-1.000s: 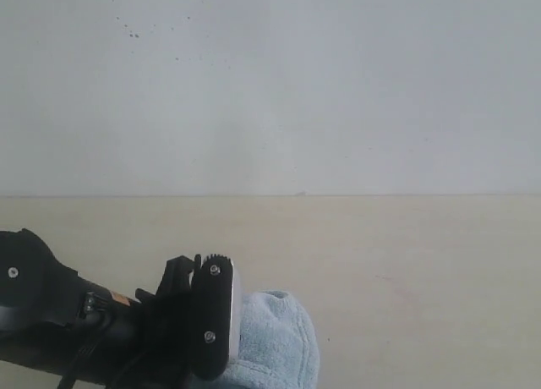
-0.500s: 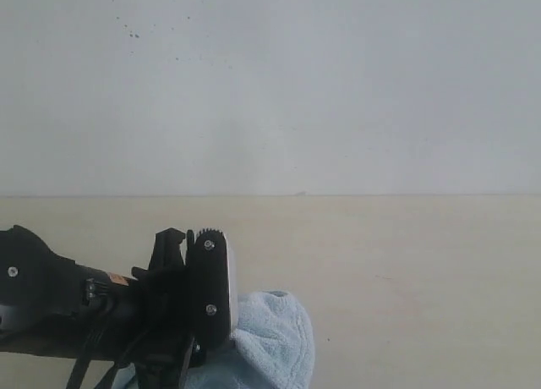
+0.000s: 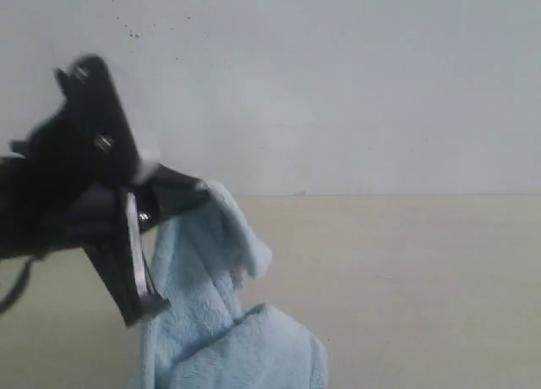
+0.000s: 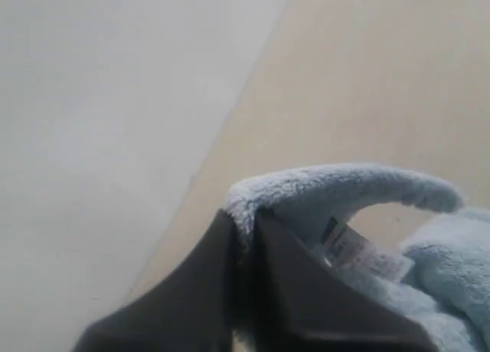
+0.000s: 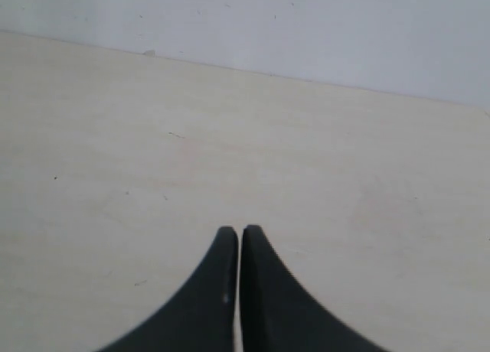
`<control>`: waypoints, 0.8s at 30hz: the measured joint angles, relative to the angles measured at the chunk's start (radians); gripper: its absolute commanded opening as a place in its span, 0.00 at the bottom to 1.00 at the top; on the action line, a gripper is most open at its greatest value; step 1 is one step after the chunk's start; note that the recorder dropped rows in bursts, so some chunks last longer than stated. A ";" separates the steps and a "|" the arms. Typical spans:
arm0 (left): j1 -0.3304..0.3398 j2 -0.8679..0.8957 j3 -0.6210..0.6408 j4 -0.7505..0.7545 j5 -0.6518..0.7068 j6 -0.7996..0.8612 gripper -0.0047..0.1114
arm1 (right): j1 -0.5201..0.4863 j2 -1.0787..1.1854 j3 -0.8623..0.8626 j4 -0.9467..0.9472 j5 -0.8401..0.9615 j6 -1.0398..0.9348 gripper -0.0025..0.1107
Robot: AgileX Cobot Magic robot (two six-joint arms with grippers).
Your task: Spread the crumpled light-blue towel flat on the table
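The left fingers pinch a fold of the towel, and the rest hangs down below them over the tabletop, while the right fingers are pressed together.

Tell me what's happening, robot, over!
Left gripper shut on fluffy light-blue terry towel, edge held up. Right gripper shut, empty, above beige table. No obstacles seen.
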 measured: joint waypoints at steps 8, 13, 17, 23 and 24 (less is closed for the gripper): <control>0.015 -0.264 0.074 -0.059 -0.131 -0.188 0.08 | 0.000 0.000 0.000 0.000 0.000 0.000 0.03; 0.017 -0.331 0.173 -0.080 -0.199 -0.332 0.08 | 0.000 0.000 0.000 0.000 0.000 0.000 0.03; 0.017 -0.327 0.223 -0.088 -0.237 -0.428 0.08 | 0.000 0.000 0.000 0.000 0.000 -0.005 0.03; 0.017 -0.327 0.223 -0.088 -0.289 -0.442 0.08 | 0.000 0.000 0.000 -0.033 -0.492 -0.036 0.03; 0.017 -0.327 0.223 -0.088 -0.289 -0.442 0.08 | 0.000 0.000 0.000 -0.033 -0.625 -0.025 0.03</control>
